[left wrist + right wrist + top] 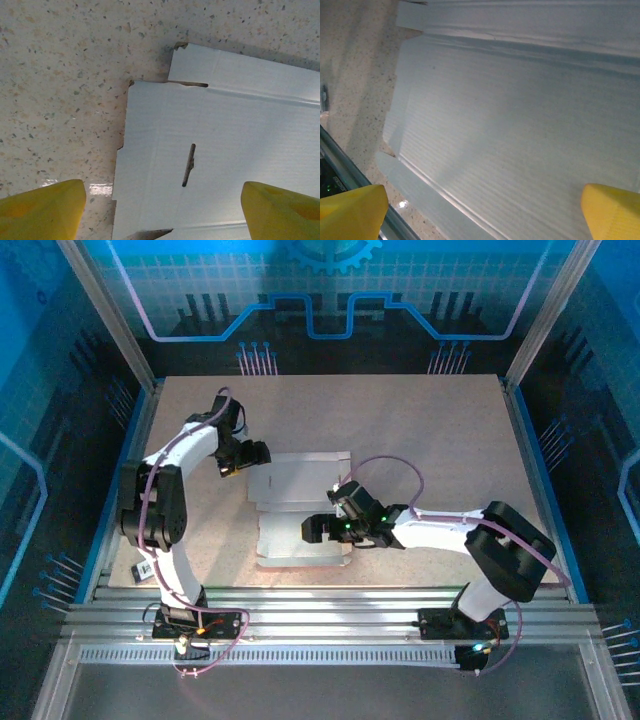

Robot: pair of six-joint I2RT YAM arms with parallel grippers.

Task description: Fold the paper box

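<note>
Paper box [300, 508]: lies flat and unfolded in the middle of the table [430, 430], whitish side up, flaps spread out.
Left gripper [160, 210]: fingers wide apart, holding nothing, over the sheet's far left corner.
Right gripper [485, 212]: fingers wide apart, holding nothing, over the near part of the sheet.
Feel: probably light, thin and bendy. It may slide on the smooth table and tear at the cuts.
Best hold: likely pinch 1 flap edge near a crease while the other gripper presses the big panel down.

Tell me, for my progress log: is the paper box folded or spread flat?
Spread flat: the paper box lies whitish face up on the table, flaps out, no walls raised.
</note>
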